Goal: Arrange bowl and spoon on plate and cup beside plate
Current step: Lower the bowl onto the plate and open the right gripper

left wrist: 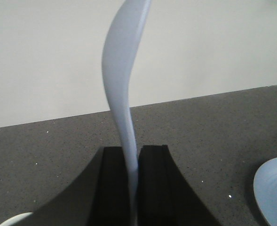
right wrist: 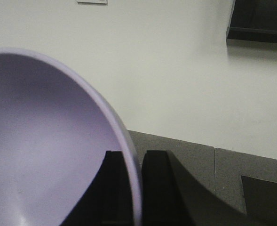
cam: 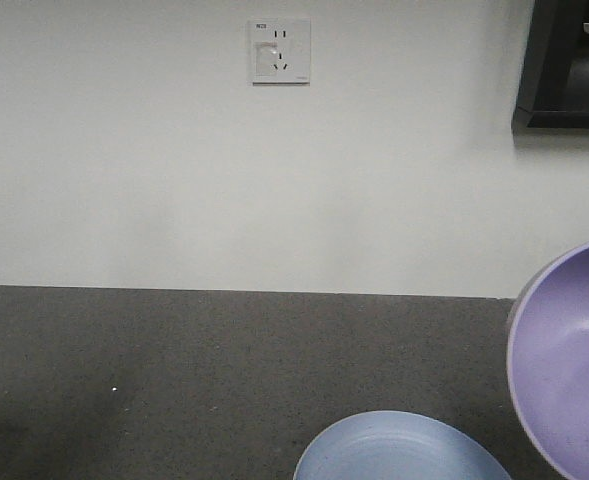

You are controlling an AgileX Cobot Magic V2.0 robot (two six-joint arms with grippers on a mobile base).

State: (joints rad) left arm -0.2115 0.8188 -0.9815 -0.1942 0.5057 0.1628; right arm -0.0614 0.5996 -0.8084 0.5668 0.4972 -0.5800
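The pale blue spoon (left wrist: 122, 94) stands upright by its handle in my left gripper (left wrist: 134, 157), which is shut on it, with the scoop pointing up in front of the wall. My right gripper (right wrist: 134, 162) is shut on the rim of the lavender bowl (right wrist: 44, 141), one finger inside and one outside. The bowl (cam: 569, 360) hangs tilted at the right edge of the front view, its opening facing the camera. The light blue plate (cam: 404, 452) lies flat on the dark counter, below and left of the bowl; its edge (left wrist: 274, 190) also shows at the lower right of the left wrist view. A pale curved rim (left wrist: 16, 220) in that view's lower left corner may be the cup.
The dark speckled counter (cam: 174, 370) runs back to a white wall with a socket (cam: 279, 50). A black cabinet (cam: 569, 65) hangs at the upper right. In the right wrist view a seam (right wrist: 215, 174) crosses the counter.
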